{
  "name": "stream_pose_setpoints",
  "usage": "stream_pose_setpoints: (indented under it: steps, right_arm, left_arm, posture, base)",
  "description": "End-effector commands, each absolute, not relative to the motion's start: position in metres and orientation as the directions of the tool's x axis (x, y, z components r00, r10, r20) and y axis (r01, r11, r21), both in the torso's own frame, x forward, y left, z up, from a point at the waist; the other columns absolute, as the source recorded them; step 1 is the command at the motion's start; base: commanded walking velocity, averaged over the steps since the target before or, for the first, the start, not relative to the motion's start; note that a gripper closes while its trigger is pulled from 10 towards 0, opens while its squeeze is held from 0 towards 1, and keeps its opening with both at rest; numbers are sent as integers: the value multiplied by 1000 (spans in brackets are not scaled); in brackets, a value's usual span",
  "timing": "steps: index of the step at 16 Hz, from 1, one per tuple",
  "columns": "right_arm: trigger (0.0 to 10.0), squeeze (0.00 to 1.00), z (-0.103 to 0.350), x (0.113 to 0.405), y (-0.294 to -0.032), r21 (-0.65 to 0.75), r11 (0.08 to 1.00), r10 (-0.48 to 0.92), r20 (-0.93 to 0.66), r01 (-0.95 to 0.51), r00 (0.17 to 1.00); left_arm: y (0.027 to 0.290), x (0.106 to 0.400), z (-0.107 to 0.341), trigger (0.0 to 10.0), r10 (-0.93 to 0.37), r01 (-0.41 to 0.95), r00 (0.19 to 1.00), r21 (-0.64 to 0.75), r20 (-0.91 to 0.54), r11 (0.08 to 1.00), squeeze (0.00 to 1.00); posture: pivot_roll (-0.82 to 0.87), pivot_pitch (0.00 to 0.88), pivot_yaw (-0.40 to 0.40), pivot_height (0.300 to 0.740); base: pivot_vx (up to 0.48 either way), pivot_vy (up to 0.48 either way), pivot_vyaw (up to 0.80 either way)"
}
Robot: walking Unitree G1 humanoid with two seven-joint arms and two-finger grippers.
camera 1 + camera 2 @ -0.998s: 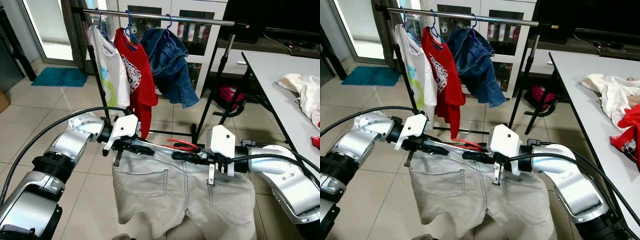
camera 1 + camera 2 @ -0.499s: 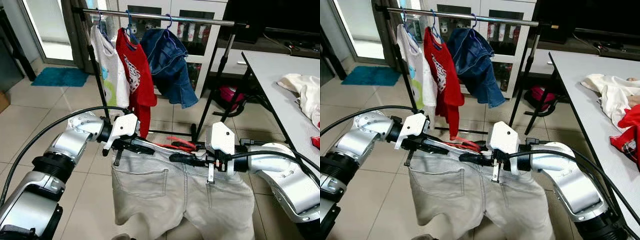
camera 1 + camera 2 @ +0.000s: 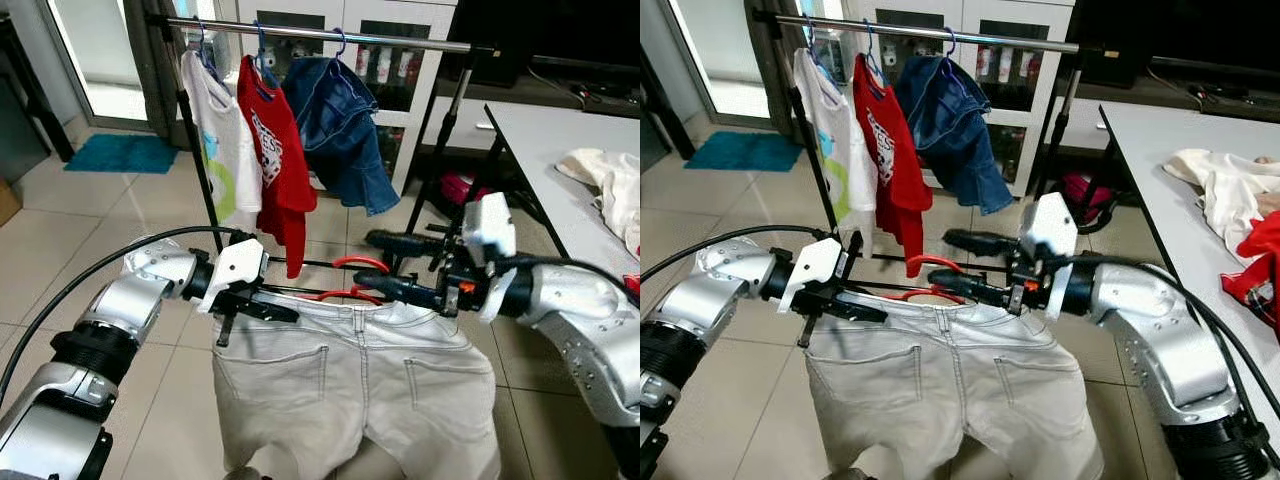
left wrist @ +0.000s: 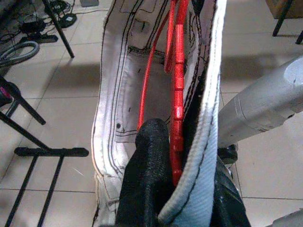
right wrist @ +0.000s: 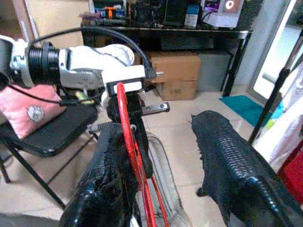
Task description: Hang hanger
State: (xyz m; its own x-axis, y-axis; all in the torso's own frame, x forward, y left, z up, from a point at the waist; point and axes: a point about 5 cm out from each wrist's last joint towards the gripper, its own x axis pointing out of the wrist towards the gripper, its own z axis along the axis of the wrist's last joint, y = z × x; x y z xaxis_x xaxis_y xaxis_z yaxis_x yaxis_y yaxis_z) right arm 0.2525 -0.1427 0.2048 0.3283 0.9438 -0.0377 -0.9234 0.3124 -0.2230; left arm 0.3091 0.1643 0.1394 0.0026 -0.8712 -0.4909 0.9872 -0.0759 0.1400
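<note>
Closest to the robot, pale grey shorts [image 3: 355, 385] hang from a red hanger [image 3: 345, 293] held level between both arms, the left gripper [image 3: 262, 305] clamped on the waistband and hanger at one end. Just beyond, the right gripper [image 3: 395, 265] has its fingers spread, the lower one along the hanger near its hook. Farther off stands the clothes rack [image 3: 330, 35], carrying a white shirt [image 3: 222, 140], a red shirt [image 3: 275, 150] and a denim garment [image 3: 340, 130].

Silver arms, black joints and cables, white wrist housings; left gripper [image 3: 262, 306], right gripper [image 3: 385, 264] black-fingered.
</note>
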Motion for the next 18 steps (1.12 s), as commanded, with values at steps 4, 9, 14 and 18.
stream_pose_setpoints:
  steps: [4,9,14,18]
  right_arm:
    - [0,0,203,244,-142,-87,243,969,-30,-966,246]
    - [0,0,201,246,-142,-22,256,966,-22,-966,256]
    - [0,0,201,249,-138,15,288,958,19,-958,288]
    - [0,0,201,250,-138,8,306,952,30,-952,306]
  left_arm:
    - [157,309,155,0,-909,980,10,184,-417,-74,0]
    - [158,309,155,0,-912,981,21,185,-411,-60,0]
    - [157,310,157,0,-917,982,31,183,-398,-47,0]
    - [156,312,158,0,-920,982,44,185,-390,-32,0]
  posture:
    - [-101,0,-43,740]
    - [-98,0,-43,740]
    - [-97,0,-42,740]
    - [-101,0,-39,740]
  base:
    - [0,0,0]
    - [0,0,0]
    - [0,0,0]
    - [0,0,0]
